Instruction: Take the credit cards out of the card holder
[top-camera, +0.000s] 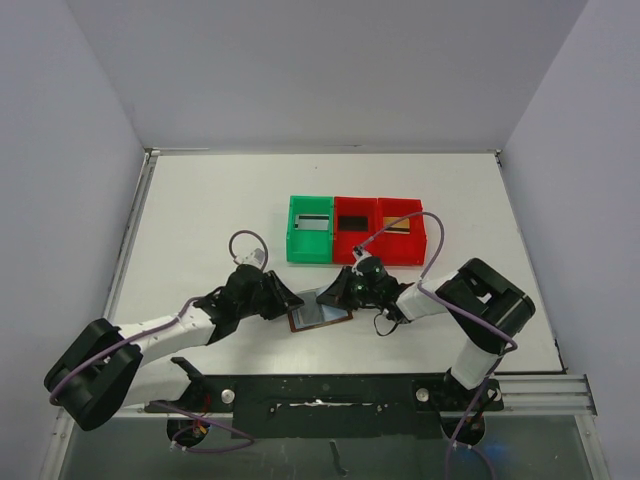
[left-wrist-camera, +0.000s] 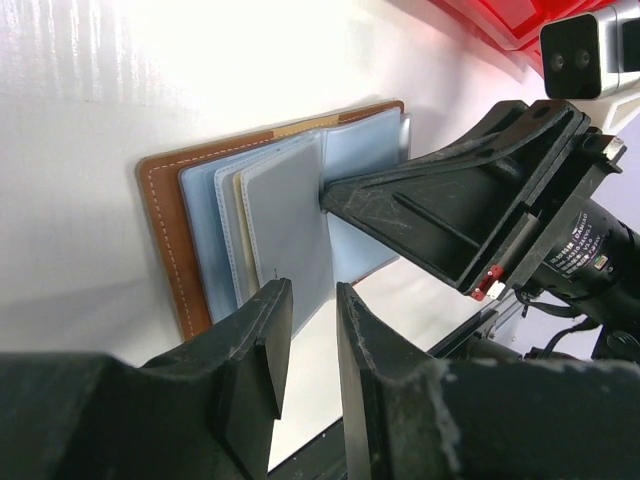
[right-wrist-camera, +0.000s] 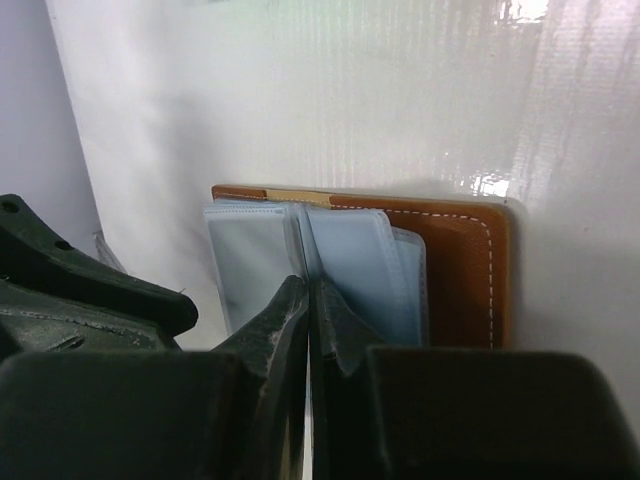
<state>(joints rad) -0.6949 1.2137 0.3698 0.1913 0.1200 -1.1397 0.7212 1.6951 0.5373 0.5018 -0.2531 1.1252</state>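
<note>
two arms meet over the card holder (top-camera: 322, 318), which lies open on the table (top-camera: 200, 220) just in front of a row of bins, brown leather down and pale blue-grey pocket leaves up. your right arm (top-camera: 425, 298) reaches in from the right. its jaws are pressed together on the edge of one lifted pocket leaf near the fold, with only a thin sliver showing between them. you cannot tell whether a card sits inside that leaf. your left arm (top-camera: 170, 335) comes in from the left, and its jaws stand at a narrow gap right at the holder's left edge. bare table shows through that gap and nothing is seen clamped in it. beyond the holder sit a green bin (top-camera: 308, 250) and two red bins (top-camera: 352, 254), side by side and touching. three credit cards (top-camera: 352, 222) lie flat, one in each bin, outside the holder.
</note>
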